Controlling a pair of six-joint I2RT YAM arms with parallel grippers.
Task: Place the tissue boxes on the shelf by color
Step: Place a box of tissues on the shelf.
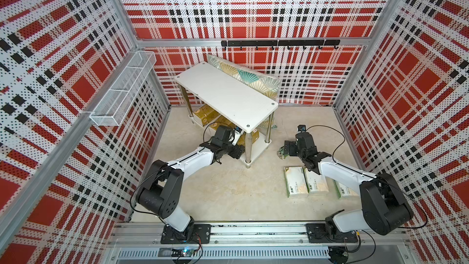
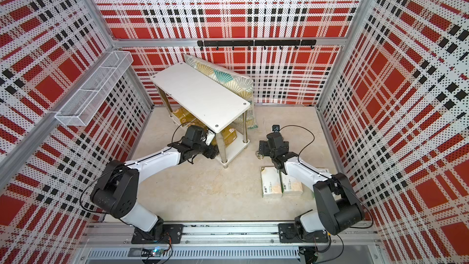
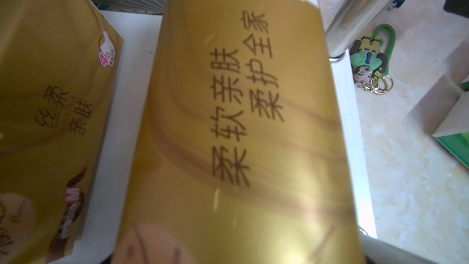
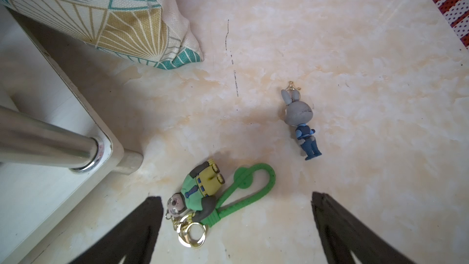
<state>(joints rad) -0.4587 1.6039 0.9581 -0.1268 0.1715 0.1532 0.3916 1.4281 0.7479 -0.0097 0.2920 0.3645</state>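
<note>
The shelf (image 1: 223,92) (image 2: 200,95) stands at the back with a bare top board. Gold tissue boxes (image 1: 204,114) (image 2: 184,115) lie on its lower board (image 3: 127,97). My left gripper (image 1: 236,138) (image 2: 210,138) reaches under the top board, shut on a gold tissue box (image 3: 241,123) that hides its fingers. A second gold box (image 3: 50,97) lies beside it. Three white tissue boxes (image 1: 294,181) (image 1: 316,182) (image 1: 342,190) lie on the floor under my right arm. My right gripper (image 1: 288,148) (image 4: 236,198) hangs open over the floor, holding nothing.
A fan-patterned cushion (image 1: 248,77) leans behind the shelf. A green keychain figure (image 4: 200,191) (image 3: 368,59) lies between my right fingers, a grey rabbit figure (image 4: 299,120) farther off. A chrome leg (image 4: 38,143) stands close. A wire basket (image 1: 121,90) hangs on the left wall.
</note>
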